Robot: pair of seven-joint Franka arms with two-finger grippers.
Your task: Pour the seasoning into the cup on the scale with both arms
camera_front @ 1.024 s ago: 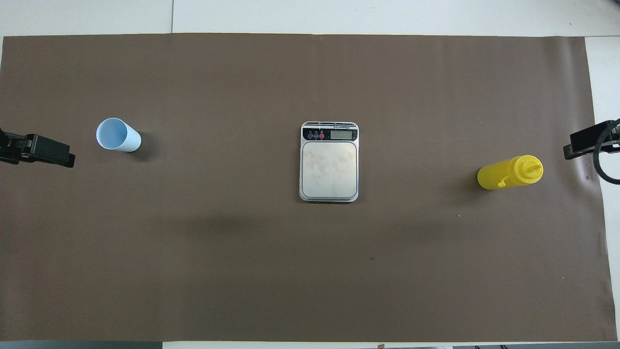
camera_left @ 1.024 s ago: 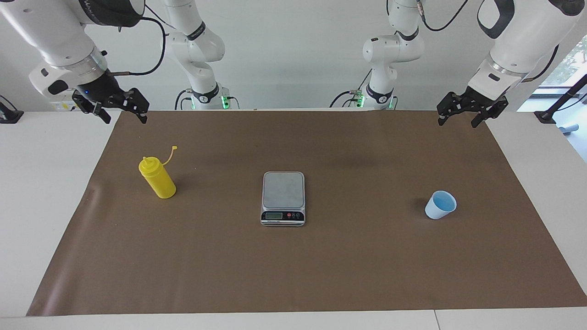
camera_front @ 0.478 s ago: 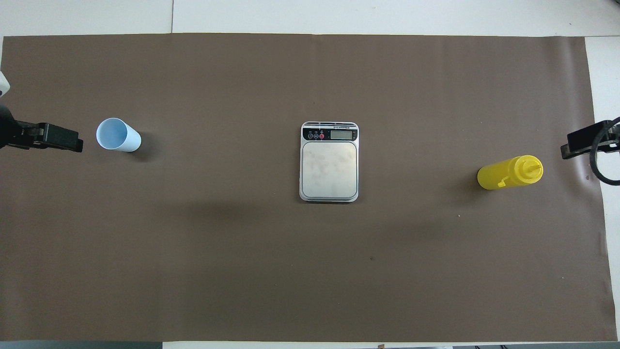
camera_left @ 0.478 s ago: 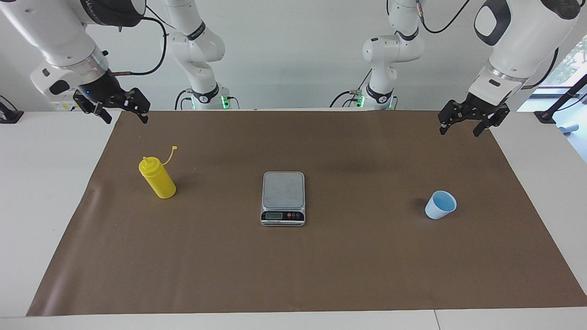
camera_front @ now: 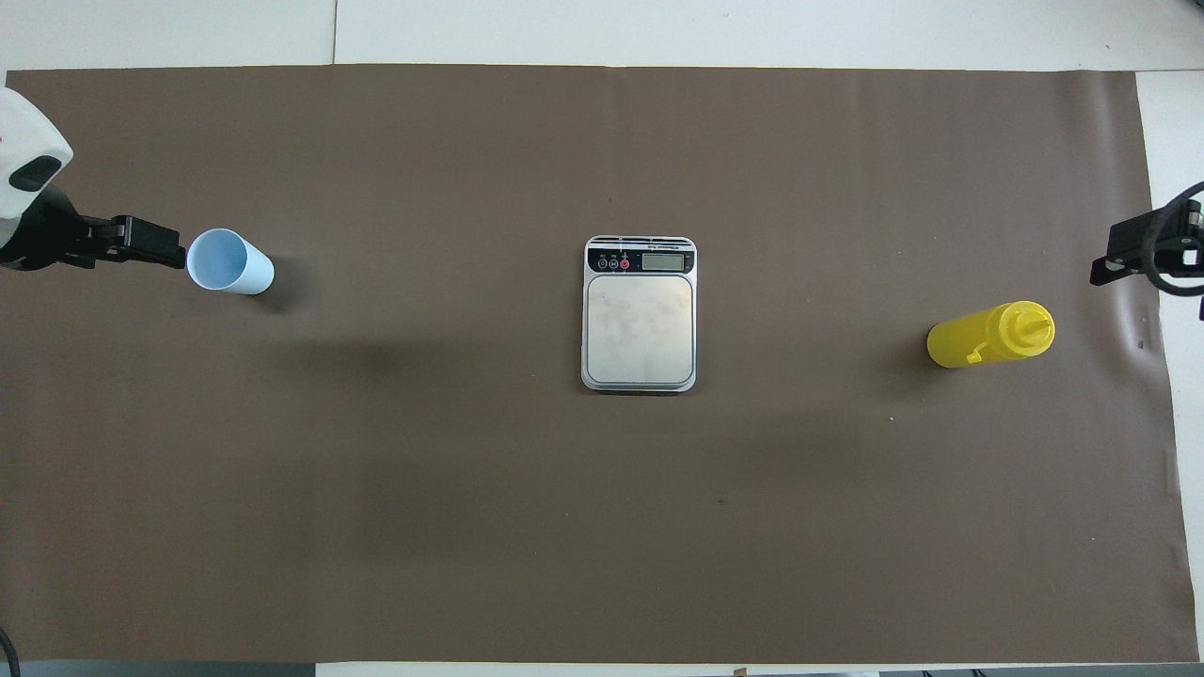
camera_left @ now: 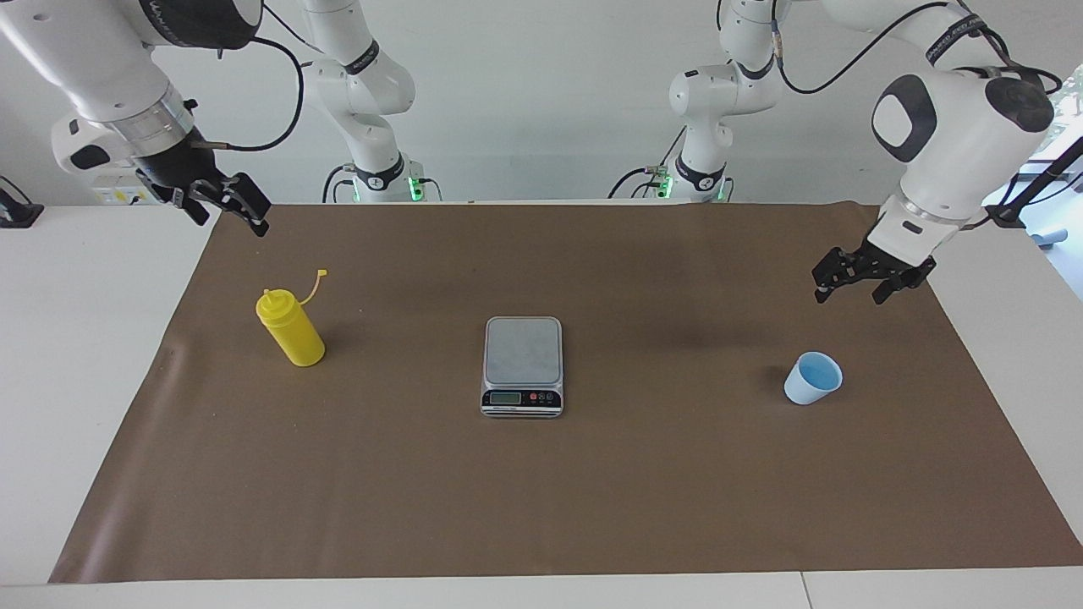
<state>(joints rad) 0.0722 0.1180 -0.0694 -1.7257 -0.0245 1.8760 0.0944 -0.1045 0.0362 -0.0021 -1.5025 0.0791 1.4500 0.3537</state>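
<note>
Since a second ago my left gripper [camera_left: 871, 283] has dropped lower, fingers spread, hanging over the mat [camera_left: 677, 491] at about one o'clock from the cup [camera_left: 813, 378]. Going across the facing view: right gripper [camera_left: 222, 206], fingers apart, empty, at eleven o'clock from the seasoning [camera_left: 290, 327]; scale [camera_left: 523, 365] mid-mat, bare; cup upright toward the left arm's end.

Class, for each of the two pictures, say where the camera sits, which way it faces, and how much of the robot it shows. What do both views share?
Facing view: high across the table, facing the robots; both arms, bases, left end effector, right end effector.
Overhead view: above the robots' end, looking steeply down; only the end effectors at the edges.
Shared: cup, scale, seasoning, brown mat.
</note>
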